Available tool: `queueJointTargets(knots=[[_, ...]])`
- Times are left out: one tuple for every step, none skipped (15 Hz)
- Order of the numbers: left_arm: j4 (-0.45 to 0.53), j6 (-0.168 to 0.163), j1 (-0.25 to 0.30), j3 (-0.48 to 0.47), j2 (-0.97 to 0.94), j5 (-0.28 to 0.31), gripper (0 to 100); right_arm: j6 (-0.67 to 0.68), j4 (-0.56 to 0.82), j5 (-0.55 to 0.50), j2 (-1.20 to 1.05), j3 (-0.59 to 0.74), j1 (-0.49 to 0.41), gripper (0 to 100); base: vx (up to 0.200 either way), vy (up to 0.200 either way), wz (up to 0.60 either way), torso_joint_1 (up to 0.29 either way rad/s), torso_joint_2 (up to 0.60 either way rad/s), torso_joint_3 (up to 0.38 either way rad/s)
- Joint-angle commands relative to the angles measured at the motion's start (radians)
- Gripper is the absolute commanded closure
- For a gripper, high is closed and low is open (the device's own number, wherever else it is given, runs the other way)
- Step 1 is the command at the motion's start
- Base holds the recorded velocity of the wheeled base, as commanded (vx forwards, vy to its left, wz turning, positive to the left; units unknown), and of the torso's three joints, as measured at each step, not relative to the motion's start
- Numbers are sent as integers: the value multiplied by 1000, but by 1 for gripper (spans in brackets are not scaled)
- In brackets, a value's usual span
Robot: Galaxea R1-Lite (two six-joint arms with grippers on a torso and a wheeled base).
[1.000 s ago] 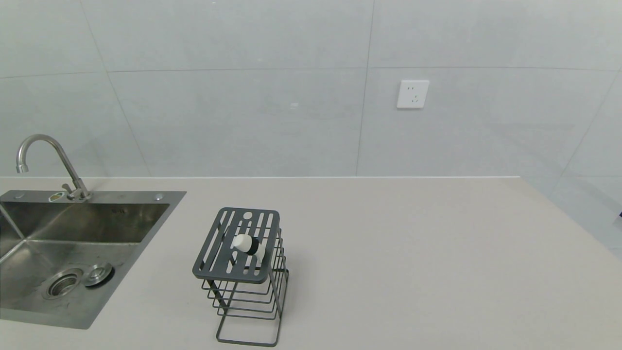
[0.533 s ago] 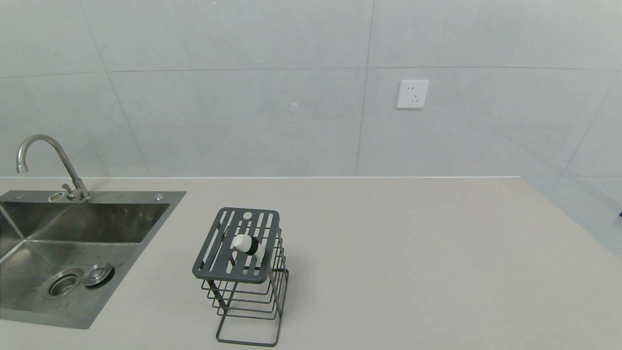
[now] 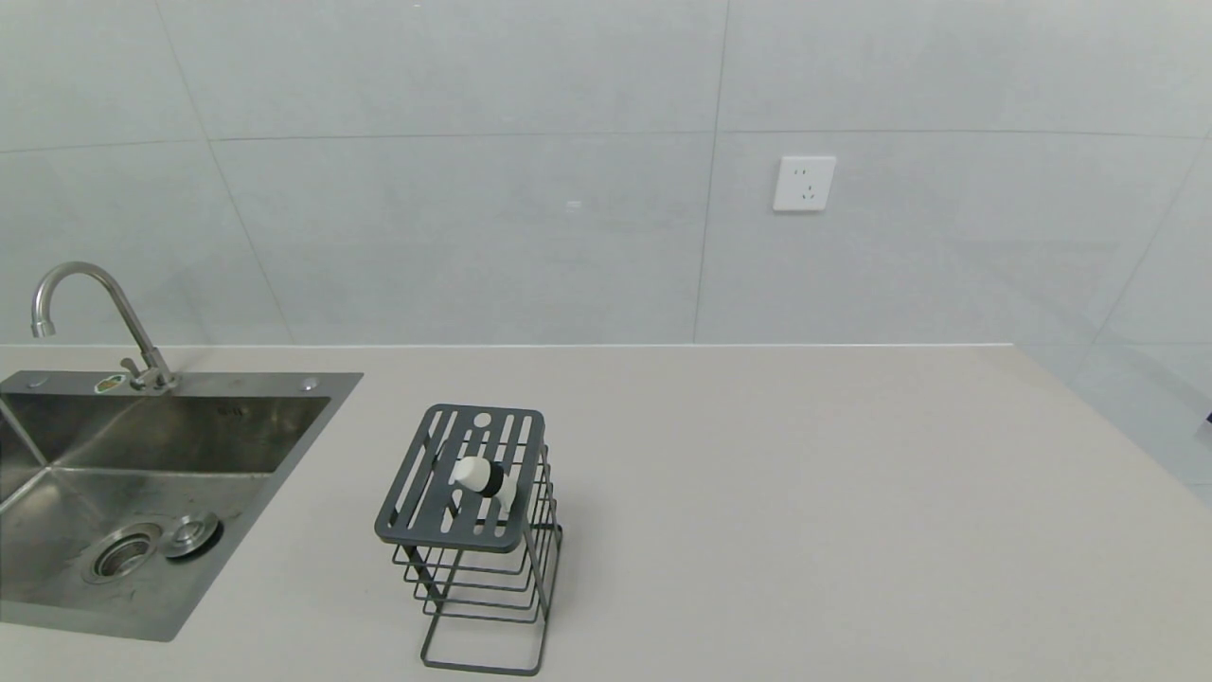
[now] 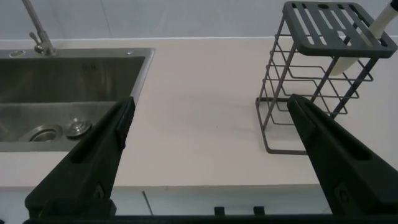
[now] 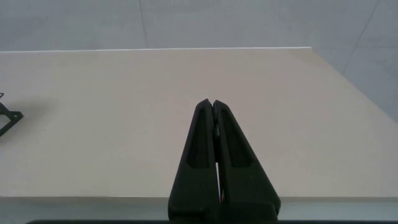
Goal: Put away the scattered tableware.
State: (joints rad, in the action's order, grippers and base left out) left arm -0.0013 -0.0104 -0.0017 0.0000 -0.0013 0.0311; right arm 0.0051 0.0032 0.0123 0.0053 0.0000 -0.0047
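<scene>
A dark wire rack (image 3: 473, 540) with a slotted top stands on the beige countertop (image 3: 805, 493) right of the sink. A white-handled utensil with a black band (image 3: 481, 476) sticks up through one of its slots; it also shows as the white handle (image 4: 380, 25) at the rack (image 4: 317, 74) in the left wrist view. My left gripper (image 4: 208, 109) is open, its fingers (image 4: 93, 162) wide apart, held before the counter's front edge between sink and rack. My right gripper (image 5: 212, 107) is shut with nothing in it, above the counter's front edge over bare surface.
A steel sink (image 3: 123, 493) with a drain and a curved faucet (image 3: 90, 317) lies at the left. A tiled wall with a white socket (image 3: 804, 183) backs the counter. The counter's right edge (image 3: 1117, 426) drops off. The rack's corner (image 5: 7, 118) shows in the right wrist view.
</scene>
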Motion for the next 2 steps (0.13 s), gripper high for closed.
queueJointTargets(knots=[[0,0,0,0,1,0,0,-1,0,0,2,-2,0,100,0,0,0,0,0,0],[0,0,0,0,1,0,0,-2,1,0,1,0,0,100,0,0,0,0,0,0]])
